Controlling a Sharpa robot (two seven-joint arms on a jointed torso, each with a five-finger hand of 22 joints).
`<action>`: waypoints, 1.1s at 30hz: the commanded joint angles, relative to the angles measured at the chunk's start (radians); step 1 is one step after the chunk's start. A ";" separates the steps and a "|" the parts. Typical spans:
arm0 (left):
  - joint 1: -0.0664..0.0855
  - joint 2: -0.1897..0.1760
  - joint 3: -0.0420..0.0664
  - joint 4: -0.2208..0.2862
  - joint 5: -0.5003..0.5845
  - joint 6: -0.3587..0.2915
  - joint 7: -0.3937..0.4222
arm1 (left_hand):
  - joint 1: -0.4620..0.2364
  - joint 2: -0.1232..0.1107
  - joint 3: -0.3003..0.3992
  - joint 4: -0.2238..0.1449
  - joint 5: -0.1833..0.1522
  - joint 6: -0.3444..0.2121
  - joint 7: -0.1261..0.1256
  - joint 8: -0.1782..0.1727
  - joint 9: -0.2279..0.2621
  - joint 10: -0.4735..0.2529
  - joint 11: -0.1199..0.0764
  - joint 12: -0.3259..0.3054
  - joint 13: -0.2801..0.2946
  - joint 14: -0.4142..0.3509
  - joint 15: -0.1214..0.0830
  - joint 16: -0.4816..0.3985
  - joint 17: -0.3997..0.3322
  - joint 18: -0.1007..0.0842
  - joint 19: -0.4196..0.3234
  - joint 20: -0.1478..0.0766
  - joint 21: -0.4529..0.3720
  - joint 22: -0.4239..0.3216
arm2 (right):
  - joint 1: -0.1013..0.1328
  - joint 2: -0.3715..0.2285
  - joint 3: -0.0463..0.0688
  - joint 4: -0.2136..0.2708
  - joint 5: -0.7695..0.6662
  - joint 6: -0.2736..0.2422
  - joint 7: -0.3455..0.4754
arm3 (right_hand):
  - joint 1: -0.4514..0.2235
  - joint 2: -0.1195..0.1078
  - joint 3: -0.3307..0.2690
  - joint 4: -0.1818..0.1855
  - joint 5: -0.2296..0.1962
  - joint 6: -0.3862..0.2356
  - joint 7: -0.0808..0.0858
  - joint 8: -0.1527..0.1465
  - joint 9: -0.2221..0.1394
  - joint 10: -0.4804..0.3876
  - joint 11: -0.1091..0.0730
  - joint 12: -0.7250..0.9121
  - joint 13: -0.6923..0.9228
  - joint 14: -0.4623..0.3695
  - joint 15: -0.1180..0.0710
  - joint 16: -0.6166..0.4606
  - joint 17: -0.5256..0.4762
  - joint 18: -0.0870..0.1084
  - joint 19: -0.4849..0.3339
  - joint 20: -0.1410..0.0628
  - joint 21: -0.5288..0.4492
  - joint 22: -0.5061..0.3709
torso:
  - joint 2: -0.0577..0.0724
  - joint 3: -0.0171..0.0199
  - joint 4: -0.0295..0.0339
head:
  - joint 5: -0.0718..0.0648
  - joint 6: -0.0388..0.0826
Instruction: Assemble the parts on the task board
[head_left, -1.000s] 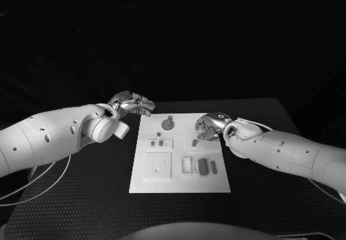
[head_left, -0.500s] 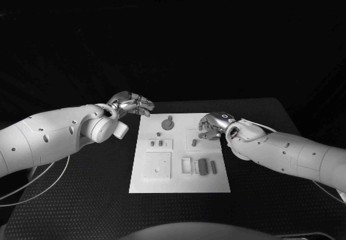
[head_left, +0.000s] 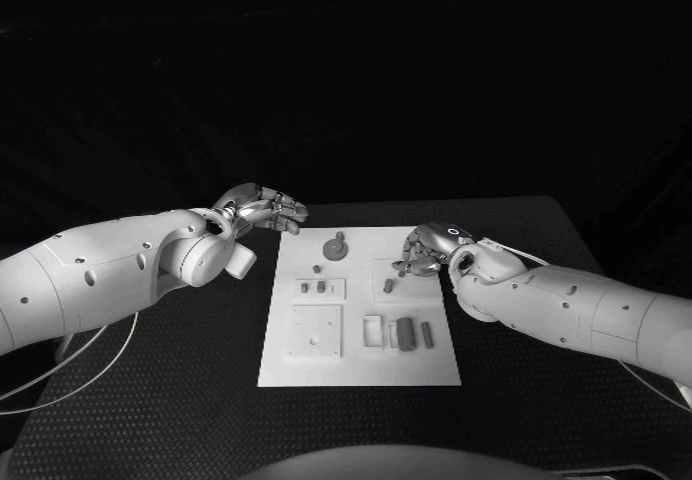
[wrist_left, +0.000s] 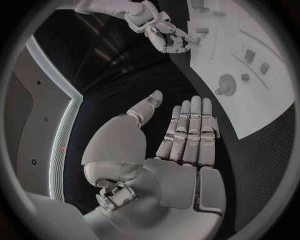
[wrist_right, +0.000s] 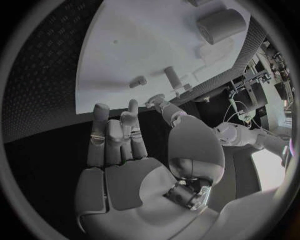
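Observation:
The white task board (head_left: 361, 365) lies in the middle of the black table. A round part with a peg (head_left: 336, 246) stands near its far edge; the same part (wrist_left: 225, 85) shows in the left wrist view. A small upright peg (head_left: 388, 285) stands just below my right hand (head_left: 428, 250), which hovers over the board's far right area with fingers pointing down and nothing in them. In the right wrist view its fingers (wrist_right: 112, 135) point toward the board (wrist_right: 144, 45) and a short peg (wrist_right: 172, 75). My left hand (head_left: 267, 210) hangs open beyond the board's far left corner.
Two small pieces (head_left: 315, 287) sit in a frame at the board's left middle. A square plate (head_left: 317, 330) lies nearer on the left, and several upright blocks (head_left: 404, 333) stand on the right. A thick cylinder (wrist_right: 222, 22) sits at the board's near right. Cables (head_left: 87, 360) trail under my left arm.
My right hand has shifted a little toward the board's far edge and to the right. The left hand and the parts on the board have stayed put.

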 joint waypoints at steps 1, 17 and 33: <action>0.001 0.000 0.001 0.003 0.001 0.013 0.004 | -0.003 -0.002 0.001 0.005 -0.002 -0.008 -0.002 0.004 -0.001 0.005 0.003 -0.002 -0.002 0.007 0.000 -0.004 0.002 0.008 0.006 -0.001 0.005 -0.001 | 0.000 0.010 0.000 -0.006 -0.036 0.060 -0.087 | -0.012 0.001 0.006 0.019 -0.001 0.009 0.000 0.005 0.007 0.000 -0.009 0.007 0.005 0.015 -0.004 0.004 0.012 0.014 0.005 -0.004 0.006 0.021 | 0.000 0.0002 -0.0003 | 0.000 -0.001; 0.001 0.004 0.001 0.003 0.001 0.019 0.002 | -0.006 0.000 0.000 0.009 -0.002 -0.008 -0.002 0.005 -0.002 0.006 0.003 -0.002 -0.003 0.008 0.000 -0.007 0.005 0.007 0.006 -0.001 0.005 -0.004 | -0.008 0.037 0.000 -0.043 -0.051 0.133 -0.127 | -0.027 0.010 0.009 0.045 -0.002 0.009 -0.001 0.003 0.014 -0.003 -0.010 0.009 0.007 0.014 -0.005 0.004 0.012 0.014 0.001 -0.007 0.009 0.021 | 0.000 -0.0002 0.0006 | -0.002 -0.004; 0.001 0.006 0.001 0.001 0.001 0.032 -0.005 | -0.008 -0.001 0.000 0.011 -0.002 -0.010 -0.002 0.004 -0.003 0.003 0.004 -0.004 -0.004 0.006 0.001 -0.011 0.008 0.007 0.004 0.000 0.004 -0.007 | -0.013 0.053 0.000 -0.050 -0.051 0.171 -0.119 | 0.002 0.013 0.003 0.018 -0.002 0.007 -0.001 -0.002 0.022 -0.008 -0.009 0.009 0.010 0.002 -0.004 0.004 0.007 0.014 -0.009 -0.007 0.013 0.021 | 0.000 0.0000 -0.0001 | -0.001 -0.005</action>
